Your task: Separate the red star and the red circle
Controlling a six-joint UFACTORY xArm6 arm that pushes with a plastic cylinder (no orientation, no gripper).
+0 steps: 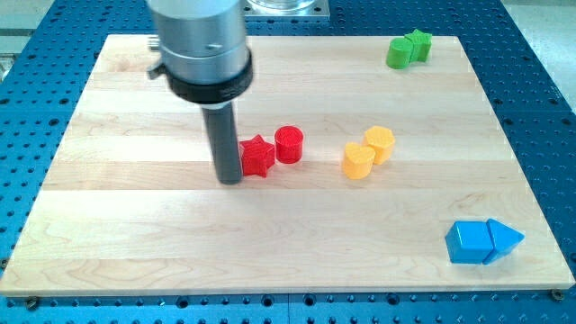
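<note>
1. Take the red star point(257, 157) as your landmark, near the middle of the wooden board point(135, 234).
2. To its right in the view sit two yellow blocks point(369, 151), touching each other; two green blocks point(409, 49) lie far up-right, two blue blocks point(482, 241) far down-right.
3. The red circle point(289, 144) touches the star's right side, slightly higher; nothing else crowds them.
4. You'll see my tip point(230, 180) against the star's left edge; it is a bare rod, grasping nothing.
</note>
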